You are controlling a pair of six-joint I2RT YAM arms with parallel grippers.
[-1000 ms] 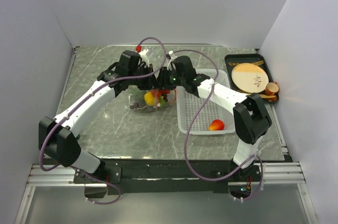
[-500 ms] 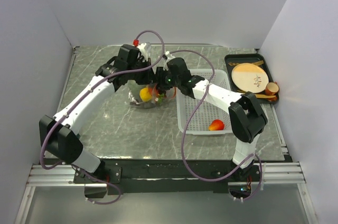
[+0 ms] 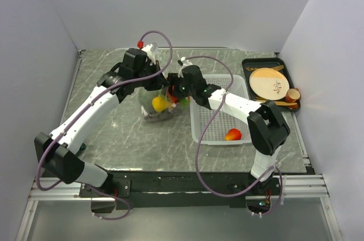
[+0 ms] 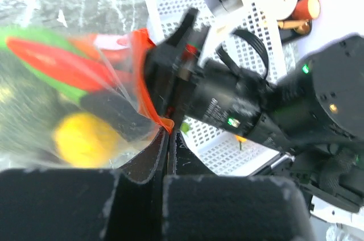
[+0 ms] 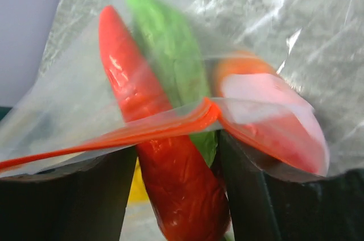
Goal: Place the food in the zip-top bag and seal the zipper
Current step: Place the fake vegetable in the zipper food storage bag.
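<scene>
A grey marbled table sits between plain white walls. Just left of a white basket, the clear, crinkly zip-top bag holds red, green and yellow food. The left gripper pinches the end of its orange-red zipper; the right gripper has its jaws spread wide beside the strip

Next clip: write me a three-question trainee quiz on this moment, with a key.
1. True or false: the white basket is empty.
2. The left gripper is shut on: A) the bag's zipper; B) the basket rim; C) a yellow toy.
3. Fill in: the tan disc lies on the black ____.
Key: 1 false, since one orange-red food piece lies in it. 2 A. 3 tray.
</scene>
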